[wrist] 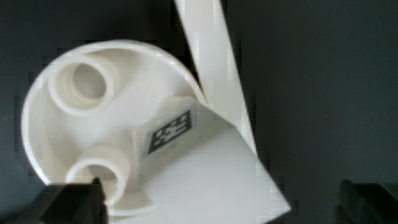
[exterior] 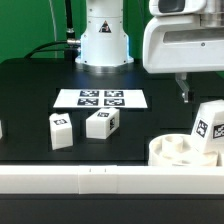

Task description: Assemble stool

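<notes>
Now, my jaws hang wide and empty over the seat [exterior: 165, 153]; 1 leg [exterior: 208, 128] stands on it, long axis tilted, beneath and between them.

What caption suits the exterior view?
Two chunky white plastic legs lie on the black table; a third leg rests on the round white seat.

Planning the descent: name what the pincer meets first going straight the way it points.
Probably the leg on the seat; the wrist view shows it centred ahead of the open pincer. Depth is unclear.
</notes>
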You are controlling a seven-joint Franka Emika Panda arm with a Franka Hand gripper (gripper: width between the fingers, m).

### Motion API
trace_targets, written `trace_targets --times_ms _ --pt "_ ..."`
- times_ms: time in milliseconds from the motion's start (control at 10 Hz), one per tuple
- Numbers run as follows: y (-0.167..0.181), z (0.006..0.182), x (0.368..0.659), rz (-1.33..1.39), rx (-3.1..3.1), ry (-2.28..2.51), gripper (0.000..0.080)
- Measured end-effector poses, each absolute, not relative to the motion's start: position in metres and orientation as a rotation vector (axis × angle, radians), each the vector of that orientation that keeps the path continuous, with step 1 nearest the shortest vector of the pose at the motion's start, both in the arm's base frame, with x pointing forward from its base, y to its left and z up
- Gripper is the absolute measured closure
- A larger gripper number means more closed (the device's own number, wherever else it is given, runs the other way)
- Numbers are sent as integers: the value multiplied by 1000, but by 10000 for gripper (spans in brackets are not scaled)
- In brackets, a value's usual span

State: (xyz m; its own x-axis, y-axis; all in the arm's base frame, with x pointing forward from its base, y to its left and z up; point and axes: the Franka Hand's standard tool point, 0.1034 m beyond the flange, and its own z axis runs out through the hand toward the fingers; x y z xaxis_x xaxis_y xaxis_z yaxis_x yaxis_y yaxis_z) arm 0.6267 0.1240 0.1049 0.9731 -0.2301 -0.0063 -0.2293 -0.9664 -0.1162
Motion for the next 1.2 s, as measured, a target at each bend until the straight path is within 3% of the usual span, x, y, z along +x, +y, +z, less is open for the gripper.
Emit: trace_targets --times_ms 1200 --pt "119 103 628 -77 -2863 -1187 151"
